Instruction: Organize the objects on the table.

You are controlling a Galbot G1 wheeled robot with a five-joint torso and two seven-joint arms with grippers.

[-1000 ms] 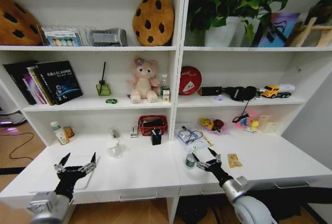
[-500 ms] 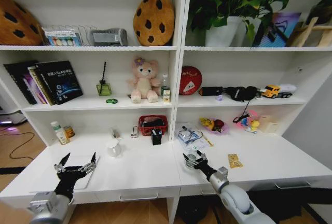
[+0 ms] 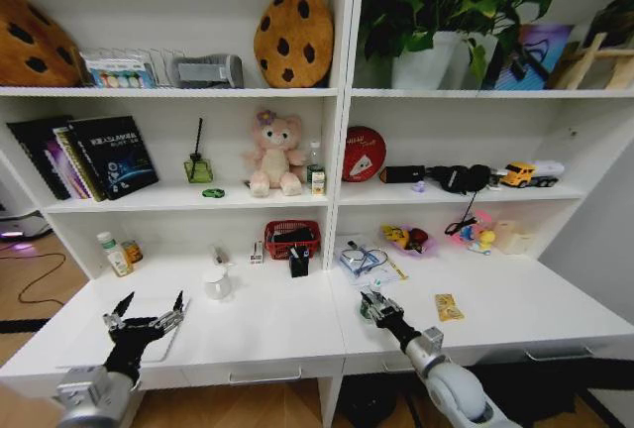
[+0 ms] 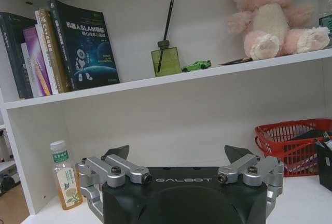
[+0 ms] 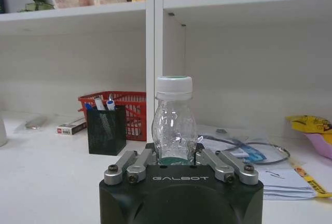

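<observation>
Right tool (image 5: 174, 157) closed on clear, ribbed plastic bottle (image 5: 174, 123) — white cap, upright

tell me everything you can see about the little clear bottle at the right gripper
The small clear plastic bottle has a white cap with a green edge on top, a waisted ribbed body, and looks empty. It stands upright on the white desk top, between the right gripper's fingers, which sit close at its base.
</observation>
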